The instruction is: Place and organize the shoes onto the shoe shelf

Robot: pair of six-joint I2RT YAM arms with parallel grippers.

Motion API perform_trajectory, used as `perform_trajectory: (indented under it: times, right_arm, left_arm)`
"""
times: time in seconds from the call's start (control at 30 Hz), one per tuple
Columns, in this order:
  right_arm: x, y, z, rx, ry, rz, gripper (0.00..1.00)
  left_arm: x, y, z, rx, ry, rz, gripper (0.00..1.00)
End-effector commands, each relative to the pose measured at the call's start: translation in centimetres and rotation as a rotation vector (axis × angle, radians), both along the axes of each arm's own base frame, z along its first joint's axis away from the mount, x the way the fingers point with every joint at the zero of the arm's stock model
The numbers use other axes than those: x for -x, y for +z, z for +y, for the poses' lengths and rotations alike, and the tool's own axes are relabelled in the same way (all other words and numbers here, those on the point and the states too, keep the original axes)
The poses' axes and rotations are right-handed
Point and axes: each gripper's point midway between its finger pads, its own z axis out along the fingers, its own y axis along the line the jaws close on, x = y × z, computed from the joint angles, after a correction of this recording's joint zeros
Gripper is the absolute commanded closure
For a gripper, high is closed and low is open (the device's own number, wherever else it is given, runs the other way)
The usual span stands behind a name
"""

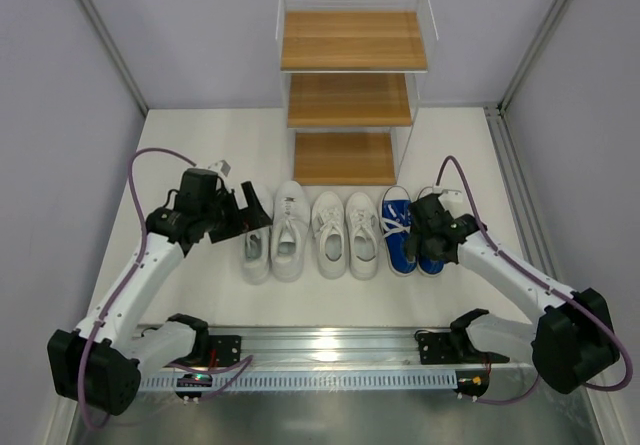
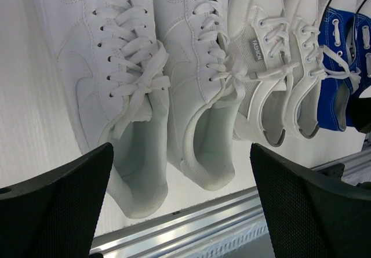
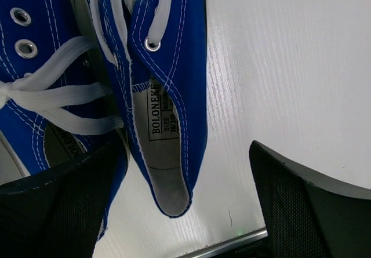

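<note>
Top view: I have both arms reaching forward over the counter (image 1: 230, 135). The left tool (image 1: 252, 215) hangs at the left end of the row of 6 shoes (image 1: 330, 235), and the right tool (image 1: 432, 230) is over the blue pair (image 1: 398, 245). The shelf (image 1: 350, 85) stands just behind the row.

Left wrist: my left tool (image 2: 179, 153) gapes wide, empty, above 2 white shoes (image 2: 87, 66).

Right wrist: my right tool (image 3: 184, 148) is wide and empty too, with the heel of the outer blue shoe (image 3: 174, 66) between its fingers.
</note>
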Motion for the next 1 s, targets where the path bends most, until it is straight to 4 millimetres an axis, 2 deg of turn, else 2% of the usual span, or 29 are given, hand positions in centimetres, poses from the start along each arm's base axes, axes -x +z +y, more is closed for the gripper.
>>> perform_trajectory:
  times: [0.0,0.13,0.27,0.4,0.53,0.67,0.7,0.8,0.83,0.87,0.97]
  right_arm:
    - [-1.3,0.8,0.8,-0.011,-0.005,-0.019,0.06]
    - [-1.2,-0.2,0.9,-0.008,-0.010,0.013,0.13]
    - [-1.6,-1.3,2.1,-0.053,0.004,0.027,0.49]
    - [-1.8,-1.7,1.9,-0.042,-0.017,0.029,0.50]
    - [-1.2,-2.7,1.6,-0.046,-0.070,0.037,0.38]
    - [-0.4,-3.8,1.2,-0.065,-0.130,0.022,0.42]
    - [-0.4,-3.8,1.3,-0.079,-0.139,0.013,0.46]
    - [-0.4,-3.8,1.2,-0.102,-0.171,-0.030,0.73]
    - [-0.4,-3.7,1.0,-0.100,-0.179,-0.043,0.90]
    - [-0.5,-3.5,0.7,-0.091,-0.195,-0.058,0.95]
    - [-0.6,-3.0,0.1,-0.078,-0.212,-0.093,0.96]
  left_arm:
    - [0.5,0.6,-0.2,0.015,-0.027,-0.032,0.00]
    - [0.7,0.3,-0.1,0.015,-0.025,-0.031,0.00]
    - [0.8,0.1,0.0,0.008,-0.022,-0.021,0.00]
    - [0.8,-0.1,-0.1,0.012,-0.019,-0.019,0.00]
    - [0.9,-0.5,0.0,0.008,-0.017,-0.007,0.00]
    - [0.8,-0.8,0.0,0.004,-0.015,-0.002,0.00]
    - [0.9,-0.9,0.0,0.004,-0.014,0.003,0.00]
    - [0.8,-1.1,-0.1,0.005,-0.015,0.010,0.00]
    - [0.8,-1.3,-0.1,0.003,-0.015,0.018,0.00]
    - [0.7,-1.2,-0.1,0.005,-0.014,0.015,0.00]
    - [0.8,-1.4,-0.2,0.008,-0.016,0.019,0.00]
